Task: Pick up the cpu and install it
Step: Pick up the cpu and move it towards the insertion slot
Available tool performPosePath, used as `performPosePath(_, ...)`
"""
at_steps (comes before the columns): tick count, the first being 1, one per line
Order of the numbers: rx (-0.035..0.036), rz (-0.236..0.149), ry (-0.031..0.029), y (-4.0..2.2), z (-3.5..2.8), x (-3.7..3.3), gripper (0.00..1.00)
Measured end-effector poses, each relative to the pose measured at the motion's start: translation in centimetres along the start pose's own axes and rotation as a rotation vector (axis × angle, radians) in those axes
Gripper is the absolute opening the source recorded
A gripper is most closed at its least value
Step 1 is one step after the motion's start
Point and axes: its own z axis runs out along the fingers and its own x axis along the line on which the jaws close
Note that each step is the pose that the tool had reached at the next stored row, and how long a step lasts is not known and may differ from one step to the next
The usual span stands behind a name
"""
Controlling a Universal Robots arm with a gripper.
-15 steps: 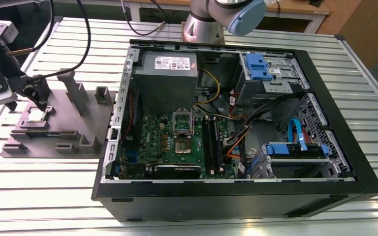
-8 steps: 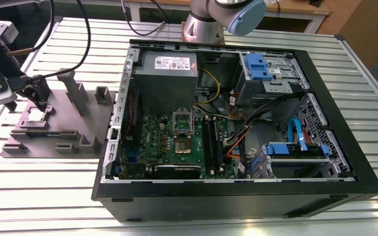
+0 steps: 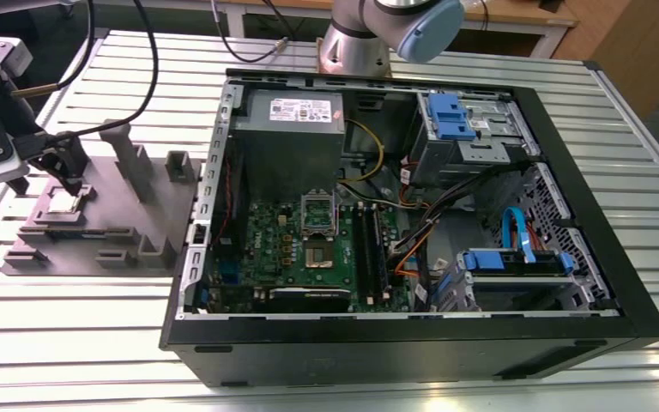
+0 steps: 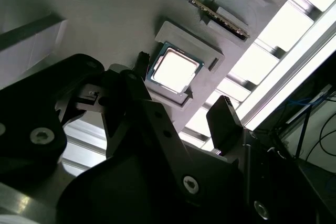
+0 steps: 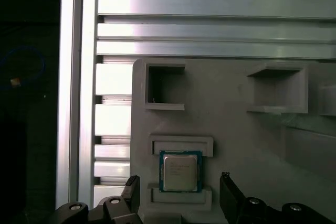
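The cpu, a small square chip with a silvery top, lies in a shallow recess of the grey plastic fixture on the exterior view's left. My gripper hangs just above it, open. In both wrist views the two dark fingertips stand on either side of the cpu without touching it. The cpu glares bright between the gripper fingers. The motherboard's empty socket lies inside the open computer case, with its retaining frame raised.
The fixture carries upright grey posts and blocks beside the gripper. A power supply, blue drive bays and loose cables crowd the case. The arm's base stands behind the case on the ribbed aluminium table.
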Motion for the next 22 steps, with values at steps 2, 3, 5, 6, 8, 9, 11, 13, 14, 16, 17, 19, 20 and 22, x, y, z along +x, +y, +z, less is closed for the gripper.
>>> performPosePath(2,0.0023,0.000,0.0000,0.00,0.00,0.00,0.71)
performPosePath(3,0.0036,0.000,0.0001,0.00,0.00,0.00,0.71)
performPosePath(5,0.0060,0.000,0.0000,0.00,0.00,0.00,0.71)
performPosePath(6,0.0072,0.000,0.0000,0.00,0.00,0.00,0.71)
performPosePath(8,0.0097,0.000,0.0000,0.00,0.00,0.00,0.71)
performPosePath(9,0.0109,0.000,0.0000,0.00,0.00,0.00,0.71)
performPosePath(11,0.0194,0.000,0.0000,0.00,0.00,0.00,0.71)
performPosePath(13,0.0219,0.000,0.0001,0.00,0.00,0.00,0.71)
performPosePath(14,0.0231,0.000,0.0000,0.00,0.00,0.00,0.71)
performPosePath(16,0.0254,0.000,0.0000,0.00,0.00,0.00,0.71)
performPosePath(17,0.0267,0.000,0.0000,0.00,0.00,0.00,0.71)
performPosePath(19,0.0292,0.000,0.0000,0.00,0.00,0.00,0.71)
performPosePath(20,0.0303,0.000,0.0000,0.00,0.00,0.00,0.71)
performPosePath(22,0.0327,0.000,0.0000,0.00,0.00,0.00,0.71)
